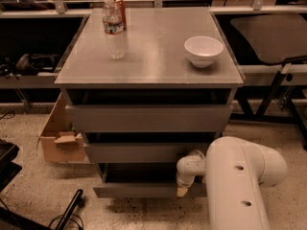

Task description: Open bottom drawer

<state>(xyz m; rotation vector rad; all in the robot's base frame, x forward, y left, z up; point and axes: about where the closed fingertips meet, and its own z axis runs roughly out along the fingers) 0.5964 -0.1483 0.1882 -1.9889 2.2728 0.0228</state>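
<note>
Gripper (182,189) at the foot of the desk (158,61), on its right half, at the front of the bottom drawer (136,191). This front is a slim grey strip whose long axis runs left to right across the base of the desk, below the two taller fronts of the middle drawer (139,153) and the top drawer (148,118). A dark gap shows above its upper edge, and it stands slightly forward of the front above, so it appears to be partly out. The gripper meets the strip near its right end, hanging from a white wrist on the arm (240,181) at the desk's lower right. Whether the gripper is open or closed cannot be told; it seems to be at the upper edge. The pull should probably run straight out from the desk front, square to the strip's long axis.
</note>
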